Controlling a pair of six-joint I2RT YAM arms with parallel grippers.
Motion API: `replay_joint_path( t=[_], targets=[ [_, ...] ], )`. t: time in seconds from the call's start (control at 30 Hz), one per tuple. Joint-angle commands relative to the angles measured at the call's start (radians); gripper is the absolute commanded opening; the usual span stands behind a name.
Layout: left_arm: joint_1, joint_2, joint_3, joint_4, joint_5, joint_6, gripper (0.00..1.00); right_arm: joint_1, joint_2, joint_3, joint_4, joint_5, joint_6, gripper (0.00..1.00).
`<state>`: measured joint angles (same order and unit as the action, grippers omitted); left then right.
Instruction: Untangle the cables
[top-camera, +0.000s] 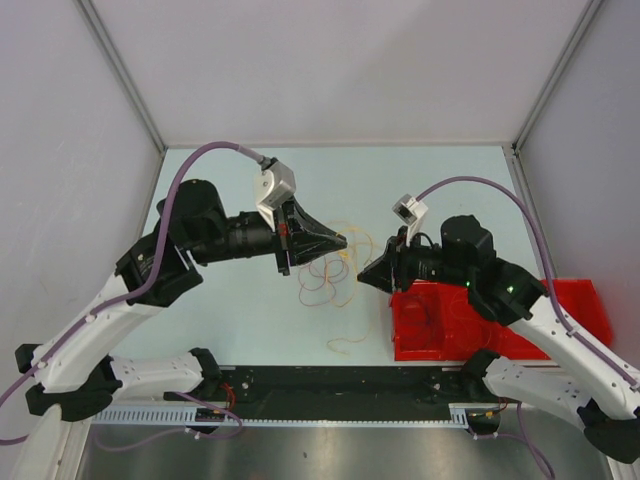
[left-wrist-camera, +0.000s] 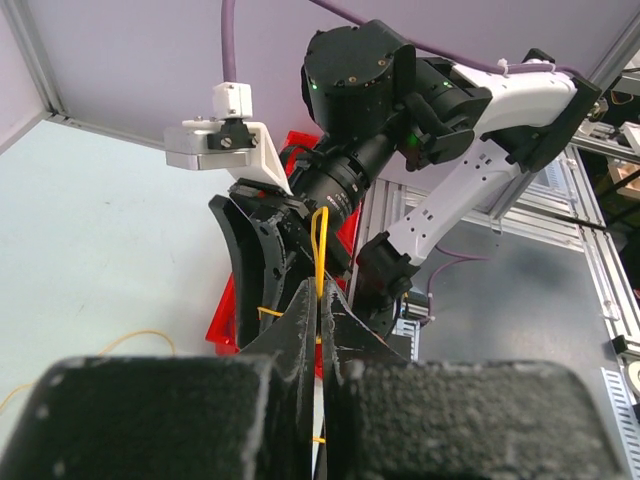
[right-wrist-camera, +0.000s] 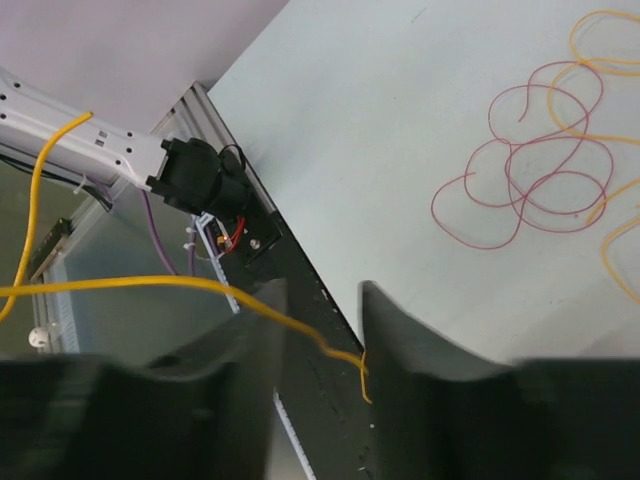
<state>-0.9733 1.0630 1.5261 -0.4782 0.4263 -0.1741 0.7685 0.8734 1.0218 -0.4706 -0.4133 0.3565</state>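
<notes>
My left gripper is shut on a yellow cable, whose loop sticks up out of the closed tips. My right gripper faces it closely, a little nearer the front, and is open. The yellow cable runs across the gap between its fingers and touches the right finger. Red cable loops and orange loops lie on the table below. In the top view the tangle lies under both grippers, with a separate yellow strand nearer the front.
A red bin stands at the front right, partly under the right arm. The black base rail runs along the table's near edge. Grey walls close in the back and sides.
</notes>
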Motion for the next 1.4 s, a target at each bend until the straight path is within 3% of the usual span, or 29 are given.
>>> replay_joint_path(
  t=[0.0, 0.03, 0.23, 0.43, 0.57, 0.63, 0.73, 0.93, 1.37],
  targets=[
    [-0.004, -0.015, 0.042, 0.030, 0.009, 0.021, 0.00, 0.043, -0.013, -0.003, 0.064, 0.085, -0.011, 0.23],
    [-0.004, -0.014, 0.042, 0.024, -0.007, 0.024, 0.00, 0.051, -0.016, -0.005, 0.058, 0.096, -0.011, 0.00],
    [-0.004, -0.037, 0.013, 0.009, -0.156, 0.027, 0.00, 0.072, -0.074, -0.005, 0.035, 0.160, 0.033, 0.00],
    [-0.004, -0.075, -0.143, 0.052, -0.389, -0.044, 0.00, 0.074, -0.091, 0.164, -0.092, 0.353, 0.068, 0.00],
    [-0.004, -0.055, -0.253, 0.055, -0.480, -0.117, 0.25, 0.072, -0.030, 0.351, -0.244, 0.522, 0.052, 0.00],
    [-0.004, 0.006, -0.276, 0.009, -0.483, -0.136, 0.49, 0.072, 0.010, 0.464, -0.289, 0.567, 0.041, 0.00],
    [-0.005, 0.107, -0.294, -0.063, -0.491, -0.182, 0.75, 0.072, 0.054, 0.608, -0.367, 0.643, 0.026, 0.00],
    [-0.048, 0.192, -0.337, -0.166, -0.589, -0.234, 0.99, 0.071, 0.136, 0.810, -0.536, 0.858, 0.035, 0.00],
    [-0.054, -0.122, -0.553, -0.296, -0.762, -0.350, 1.00, 0.042, 0.139, 0.859, -0.738, 1.254, 0.156, 0.00]
  ],
)
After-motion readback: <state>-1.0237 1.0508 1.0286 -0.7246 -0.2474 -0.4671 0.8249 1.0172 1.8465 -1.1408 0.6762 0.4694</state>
